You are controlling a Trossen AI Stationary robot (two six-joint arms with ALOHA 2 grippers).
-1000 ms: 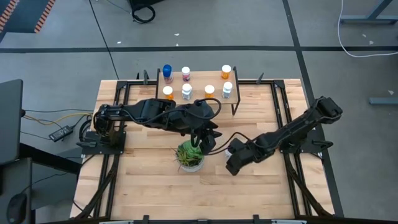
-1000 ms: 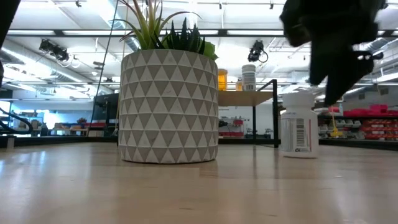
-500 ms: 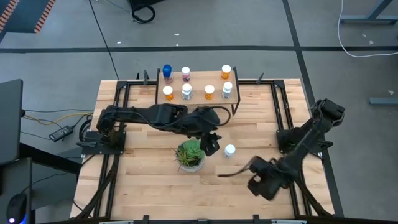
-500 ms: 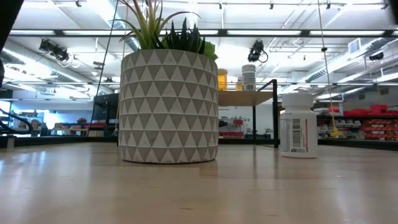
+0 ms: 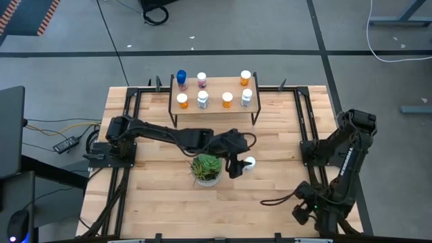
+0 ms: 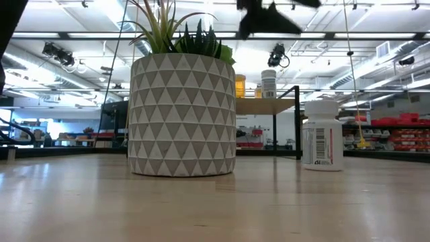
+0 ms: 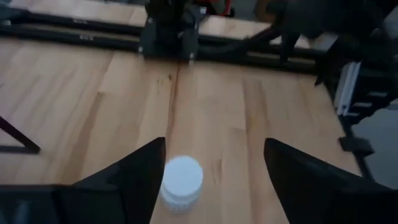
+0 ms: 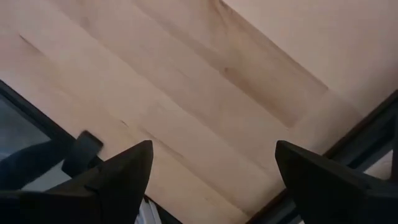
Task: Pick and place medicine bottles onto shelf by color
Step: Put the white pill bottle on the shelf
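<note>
Pale wooden tabletop (image 5: 169, 202) fills the scene, with a concrete floor around it. At its far edge stands the shelf (image 5: 214, 92), a small light-wood board on thin black legs, carrying seven medicine bottles: a blue bottle (image 5: 181, 76) at one end, the rest white-capped with orange, white or pinkish bodies.

One white bottle (image 5: 250, 163) stands alone and upright on the table, just beside the potted plant (image 5: 206, 169) in its triangle-patterned pot. In the low view it is a white cylinder with a white cap and a barcode label (image 6: 324, 145).

My left gripper (image 5: 237, 167) hovers over the table, its fingers (image 7: 130, 180) spread wide, the white bottle near one finger and seemingly not touched, though that view is soft.

My right gripper (image 8: 211, 180) waits at the table's near right edge, fingers spread apart over bare wood.
</note>
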